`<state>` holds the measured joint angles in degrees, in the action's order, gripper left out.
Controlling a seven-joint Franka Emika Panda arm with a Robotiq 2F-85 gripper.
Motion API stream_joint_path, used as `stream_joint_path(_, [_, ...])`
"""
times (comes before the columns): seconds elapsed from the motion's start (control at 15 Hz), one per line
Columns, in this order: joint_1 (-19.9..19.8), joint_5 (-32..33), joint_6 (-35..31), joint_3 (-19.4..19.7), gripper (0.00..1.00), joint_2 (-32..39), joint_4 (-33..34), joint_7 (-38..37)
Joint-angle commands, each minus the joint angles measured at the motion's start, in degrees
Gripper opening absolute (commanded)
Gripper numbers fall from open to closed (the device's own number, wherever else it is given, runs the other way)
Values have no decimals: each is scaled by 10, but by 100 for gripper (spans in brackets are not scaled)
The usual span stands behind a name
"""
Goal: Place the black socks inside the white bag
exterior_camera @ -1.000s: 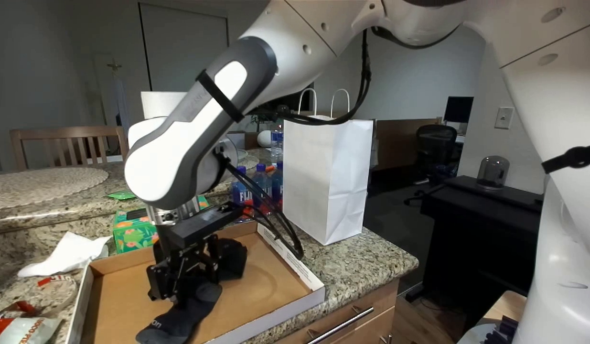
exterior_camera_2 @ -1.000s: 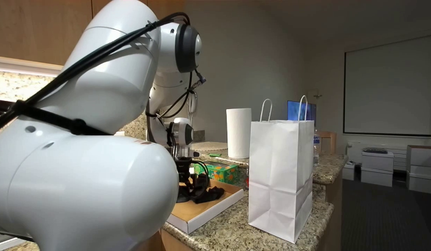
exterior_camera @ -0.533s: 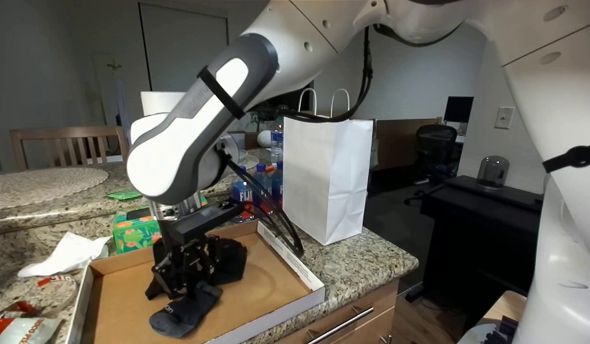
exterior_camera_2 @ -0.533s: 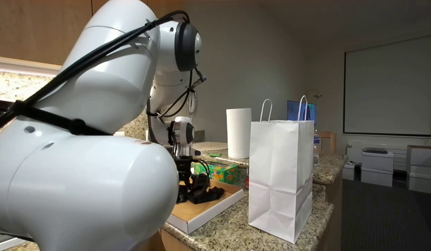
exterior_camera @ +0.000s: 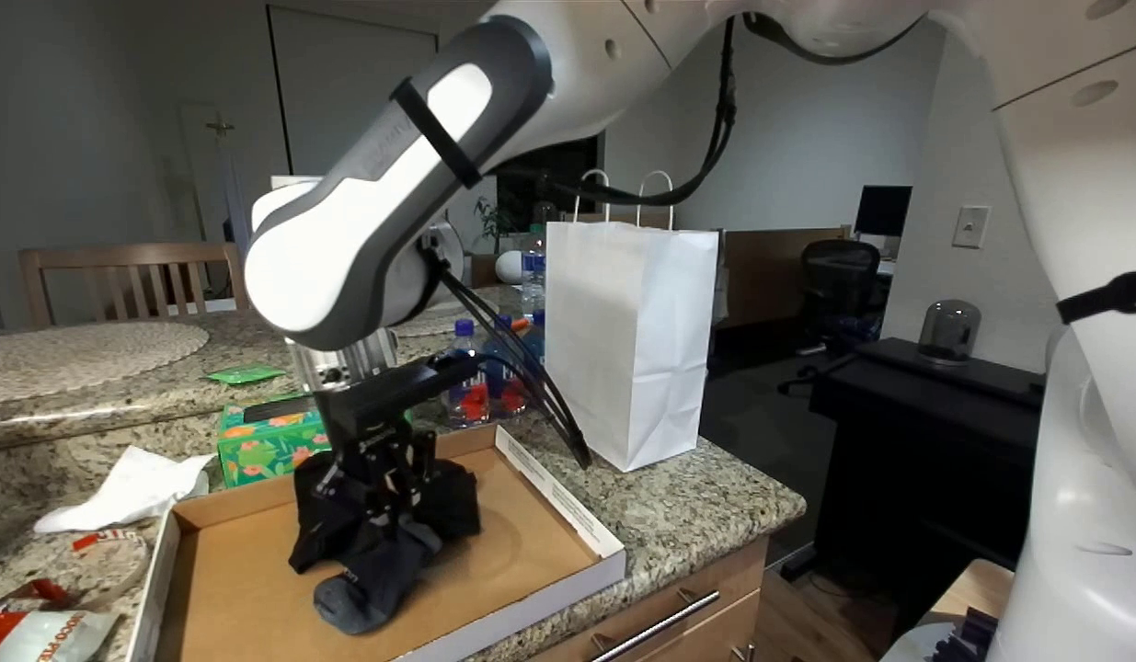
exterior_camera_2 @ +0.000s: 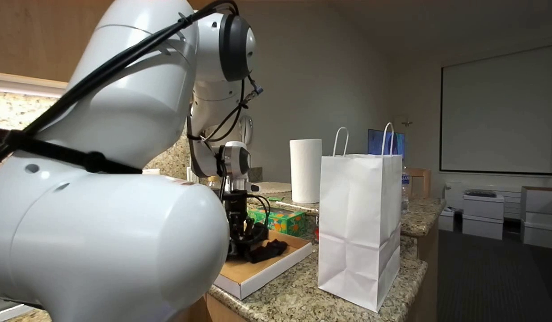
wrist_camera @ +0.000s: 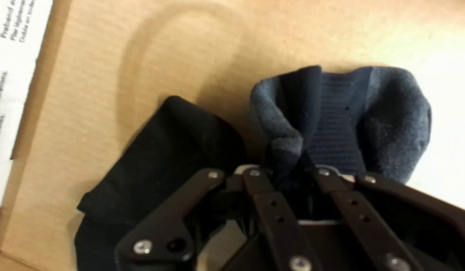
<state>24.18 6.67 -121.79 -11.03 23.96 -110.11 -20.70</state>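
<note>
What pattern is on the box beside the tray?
The box has flowers on green, clearest in an exterior view.

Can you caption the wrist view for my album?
End effector pinching a gray-patched black sock beside another black sock in a cardboard tray.

Grey walls [exterior_camera_2: 320, 89] are rising in both exterior views. In an exterior view, a splashback [exterior_camera_2: 21, 107] is shining, brightly lit, under a cabinet [exterior_camera_2: 39, 44], and stacked boxes [exterior_camera_2: 483, 214] are standing on the dark floor [exterior_camera_2: 479, 273]. In an exterior view, a chair [exterior_camera: 839, 267] (a black one) is standing near a screen [exterior_camera: 882, 210].
</note>
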Motion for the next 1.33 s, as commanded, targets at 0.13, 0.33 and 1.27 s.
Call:
stream_joint_path(0.13, [-10,14,77,-5,9,-124,-17,5])
stream_joint_path(0.33, [-27,30,127,-5,9,-186,7,17])
stream_joint_path(1.27, [-192,79,278,74,9,-347,220,194])
